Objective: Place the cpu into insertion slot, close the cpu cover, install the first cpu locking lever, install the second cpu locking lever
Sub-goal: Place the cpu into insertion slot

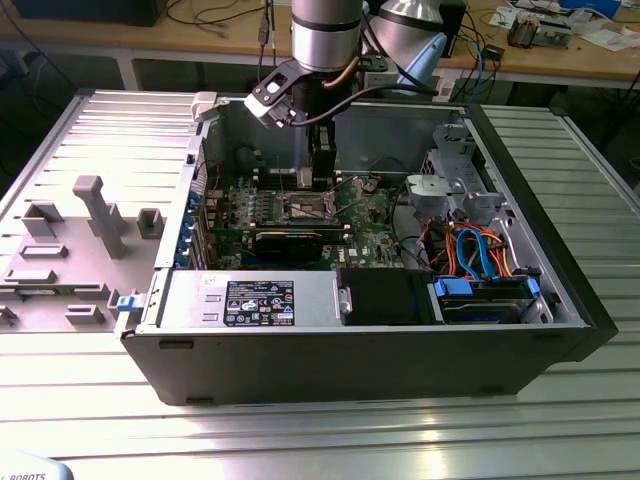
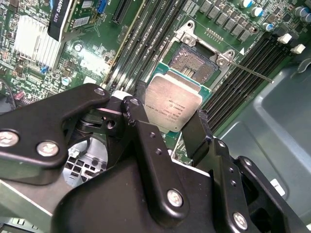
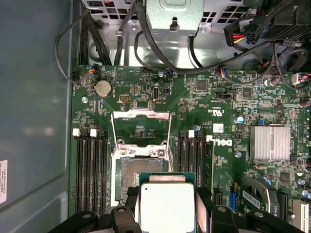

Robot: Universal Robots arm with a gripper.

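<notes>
My gripper (image 1: 320,182) hangs inside the open computer case, just above the green board. It is shut on the cpu (image 2: 172,107), a silvery square chip clamped by its edges between the two black fingers (image 2: 197,133). In both wrist views the cpu (image 3: 166,206) is close to the insertion slot (image 3: 136,177) but beside it, not seated. The insertion slot (image 2: 194,60) lies bare, with its dark centre showing. The cpu cover (image 3: 141,115) is swung open on the far side of the slot. A thin metal lever (image 2: 250,72) sticks out from one corner of the slot.
Long black memory slots (image 3: 92,170) flank the insertion slot on both sides. A finned heatsink (image 3: 268,142) and a black card (image 1: 288,242) lie nearby. Cables and a drive cage (image 1: 480,260) fill the case at the exterior view's right. A grey fixture plate (image 1: 70,240) lies outside on the left.
</notes>
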